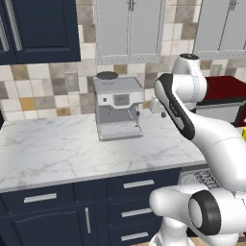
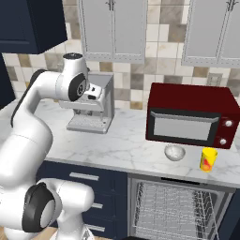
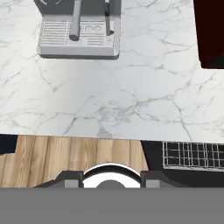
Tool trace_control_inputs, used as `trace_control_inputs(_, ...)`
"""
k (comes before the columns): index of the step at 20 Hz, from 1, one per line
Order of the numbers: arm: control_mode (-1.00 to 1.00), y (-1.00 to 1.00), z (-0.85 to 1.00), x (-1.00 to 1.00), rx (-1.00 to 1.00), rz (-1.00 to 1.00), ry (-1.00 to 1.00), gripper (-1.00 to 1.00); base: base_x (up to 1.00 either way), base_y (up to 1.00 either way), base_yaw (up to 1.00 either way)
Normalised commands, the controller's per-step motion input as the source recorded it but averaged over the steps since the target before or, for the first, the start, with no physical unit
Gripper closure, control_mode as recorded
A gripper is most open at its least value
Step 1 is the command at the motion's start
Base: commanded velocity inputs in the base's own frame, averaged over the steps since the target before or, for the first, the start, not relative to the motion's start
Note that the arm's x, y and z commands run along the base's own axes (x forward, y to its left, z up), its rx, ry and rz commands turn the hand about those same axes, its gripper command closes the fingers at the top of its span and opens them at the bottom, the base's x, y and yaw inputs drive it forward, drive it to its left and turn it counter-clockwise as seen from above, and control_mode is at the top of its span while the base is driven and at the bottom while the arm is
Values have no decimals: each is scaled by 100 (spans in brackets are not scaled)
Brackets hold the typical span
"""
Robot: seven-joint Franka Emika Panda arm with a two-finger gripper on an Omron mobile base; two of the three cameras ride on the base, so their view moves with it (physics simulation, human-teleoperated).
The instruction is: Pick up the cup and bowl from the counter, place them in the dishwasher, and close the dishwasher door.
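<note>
The yellow cup (image 2: 208, 159) and the small grey bowl (image 2: 175, 152) stand on the white marble counter (image 2: 126, 145), in front of the dark red microwave. Below them the dishwasher (image 2: 174, 209) is open, and its grey wire rack (image 3: 192, 155) shows. The dishwasher door is lowered; a dark strip of it (image 3: 152, 160) lies beside the rack. My gripper (image 2: 97, 95) hangs high over the counter beside the coffee machine, far left of the cup and bowl. In the hand view the gripper (image 3: 111, 180) is open, with nothing between its fingertips (image 3: 68, 178).
A silver coffee machine (image 1: 117, 108) stands at the back of the counter near my hand. The dark red microwave (image 2: 191, 114) sits right behind the bowl and cup. Navy drawers (image 1: 137, 199) run under the counter. Wooden floor (image 3: 74, 159) lies left of the dishwasher.
</note>
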Motion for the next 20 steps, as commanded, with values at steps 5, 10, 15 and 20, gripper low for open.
trace_control_inputs(5,-100,-8,0,0,0,0,0,-100,0,0,0)
trace_control_inputs(10,-100,-20,0,0,0,0,0,-100,0,0,0)
trace_control_inputs(15,-100,-27,0,0,0,0,0,-100,0,0,0)
trace_control_inputs(20,-100,-29,0,0,0,0,0,-100,0,0,0)
